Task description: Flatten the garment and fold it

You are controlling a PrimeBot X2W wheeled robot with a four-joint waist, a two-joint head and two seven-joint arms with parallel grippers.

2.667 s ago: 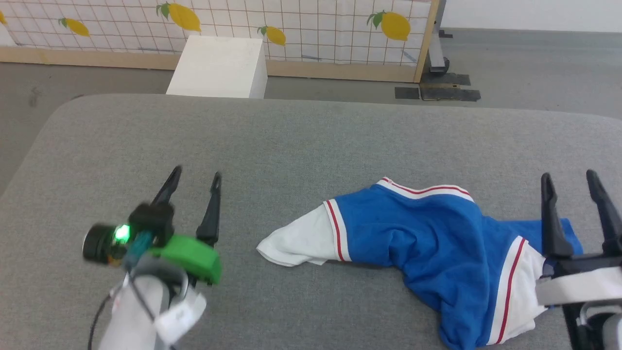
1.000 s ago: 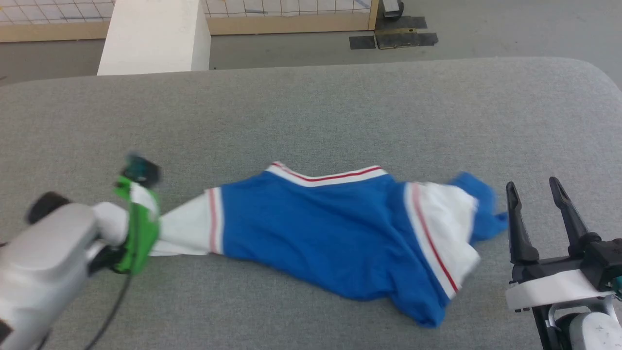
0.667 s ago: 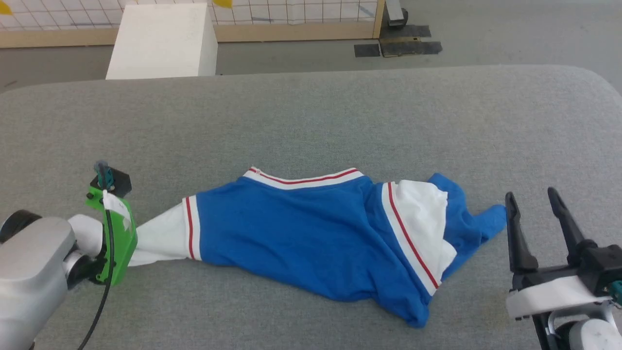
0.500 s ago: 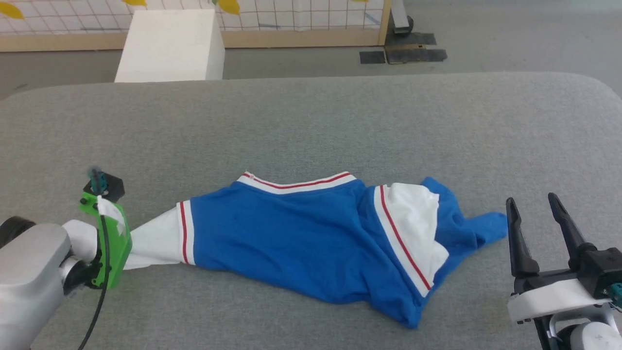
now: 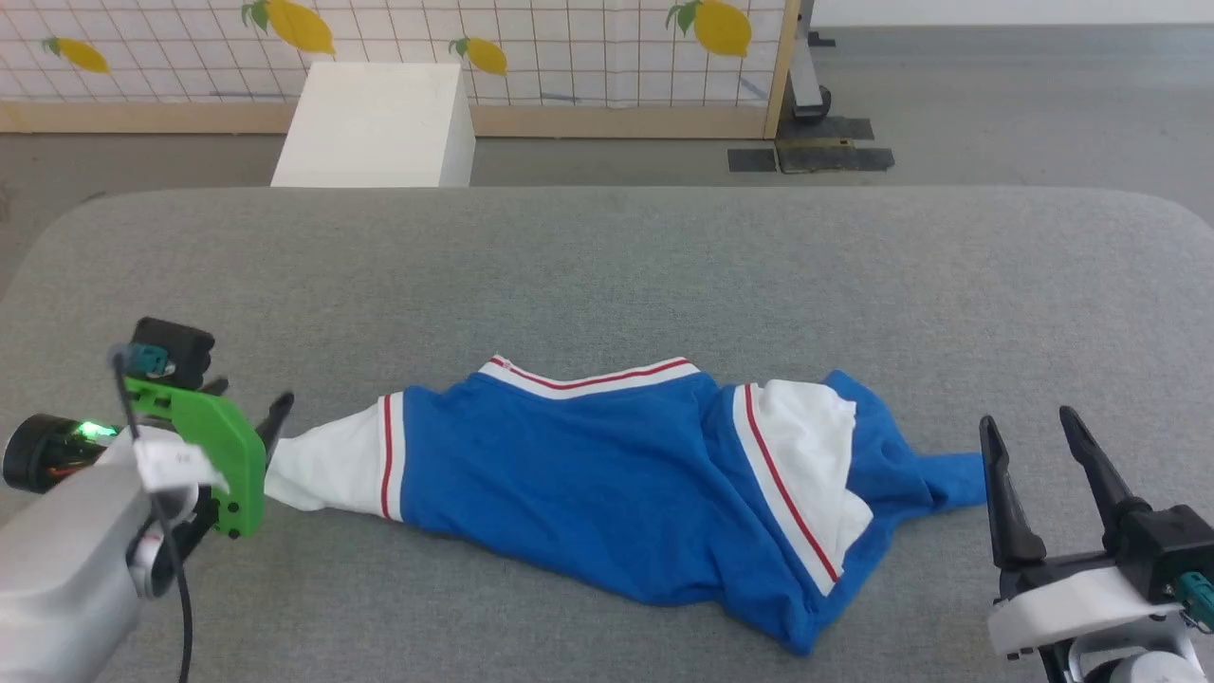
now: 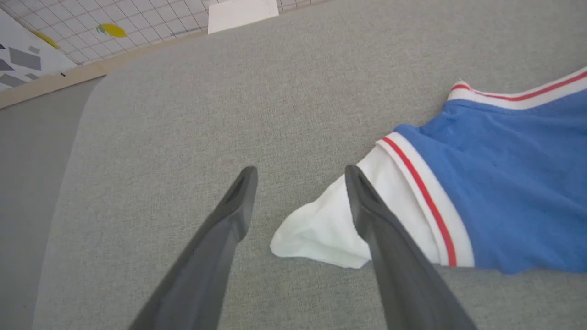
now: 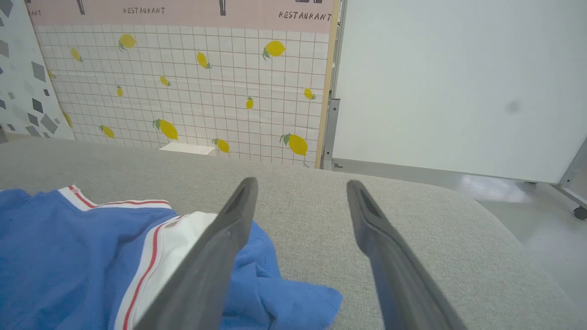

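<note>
The garment (image 5: 588, 474), a royal-blue T-shirt with white sleeves and red stripes, lies bunched and stretched sideways across the grey padded table (image 5: 607, 275). My left gripper (image 5: 248, 406) is open at its left end. In the left wrist view the left gripper (image 6: 300, 170) has its fingers apart, and the tip of the white sleeve (image 6: 321, 229) lies loose on the table beside the right finger. My right gripper (image 5: 1027, 419) stands open just right of the garment's blue corner, holding nothing. The right wrist view shows the right gripper (image 7: 301, 182) with the garment (image 7: 69, 247) at its left.
A white box (image 5: 379, 123) stands on the floor behind the table's far edge. Behind it runs a lemon-patterned partition (image 5: 531, 47), with dark floor plates (image 5: 811, 156) at its foot. A whiteboard (image 7: 458, 82) stands beyond the table's right end.
My left gripper was shut on the white sleeve and has opened, leaving the sleeve lying on the table. The head camera has tilted up a little. The right gripper has stayed open.
</note>
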